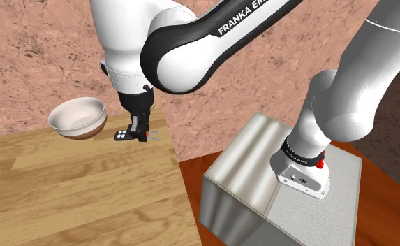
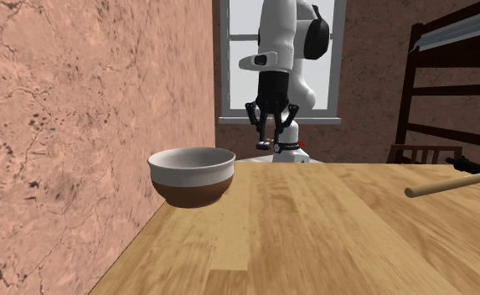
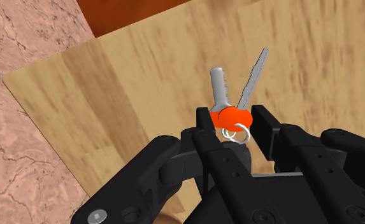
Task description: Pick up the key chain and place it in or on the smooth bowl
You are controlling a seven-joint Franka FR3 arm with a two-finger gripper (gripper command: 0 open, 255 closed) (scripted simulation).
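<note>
While the pincer (image 3: 232, 119) clasps the key chain (image 3: 227, 116) by its orange heads, just beside the bowl (image 1: 78, 117) over the surface (image 1: 72, 189), its long axis runs level: black end toward the bowl, blades fanning away.

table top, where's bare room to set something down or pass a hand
Widest bare wood: the table between the bowl and the wooden stick, down to the second exterior view's near edge. Crowded beside the bowl, where the gripper hangs holding the keys.
</note>
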